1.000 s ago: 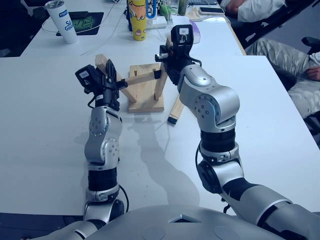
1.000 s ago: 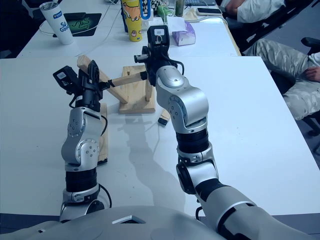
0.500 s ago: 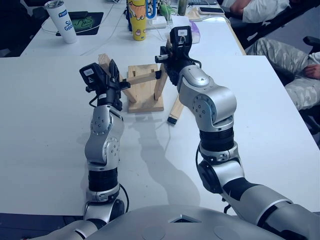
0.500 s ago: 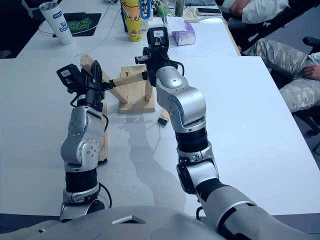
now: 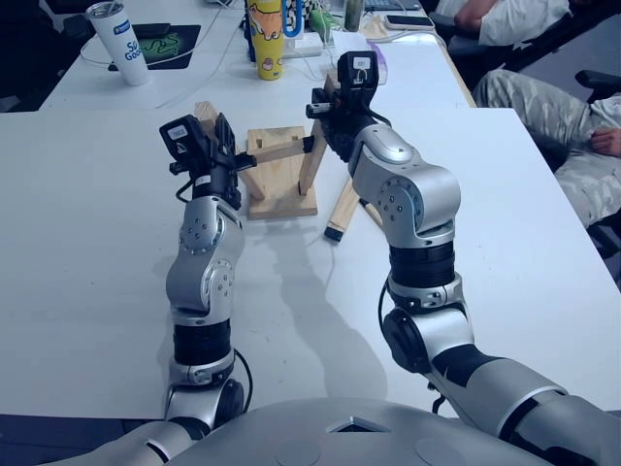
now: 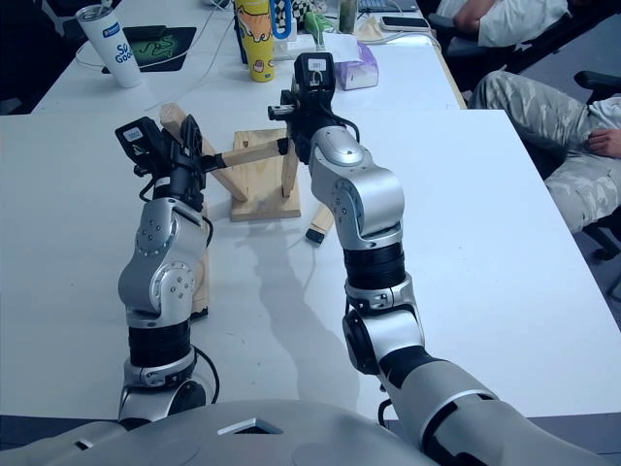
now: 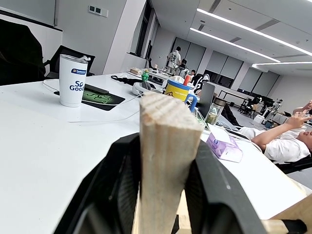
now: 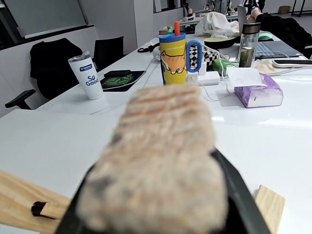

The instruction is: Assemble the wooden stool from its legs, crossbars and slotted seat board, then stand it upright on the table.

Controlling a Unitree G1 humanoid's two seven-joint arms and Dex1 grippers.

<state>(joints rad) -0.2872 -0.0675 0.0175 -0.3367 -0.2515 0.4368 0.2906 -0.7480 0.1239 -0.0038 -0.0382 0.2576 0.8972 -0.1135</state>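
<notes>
Loose leg (image 5: pixel 340 212): flat on the table (image 5: pixel 505 233), just right of the seat board, long axis slanting near-to-far.
Left end effector (image 5: pixel 219 148): clenched on the left leg (image 7: pixel 163 146), cut end sticking out past the fingers (image 7: pixel 214 195); leg tilted, upper end pointing far-left, lower end down by the board's left edge.
Seat board (image 5: pixel 281 183): flat on the table between the two end effectors, long axis near-to-far.
Crossbar (image 5: pixel 277 152): above the board, spanning the two held legs, long axis left-to-right, right end slightly higher.
Right end effector (image 5: pixel 325 109): clamped on the right leg (image 8: pixel 165 141); leg near upright, lower end at the board's right edge.
Change: left end effector and its leg shifted right and farther, closer to the board than a second ago; right end effector nearly in place; board unmoved.
Behind: tumbler (image 5: pixel 118 39) and yellow cup (image 5: pixel 268 41), well apart from the stool parts.
</notes>
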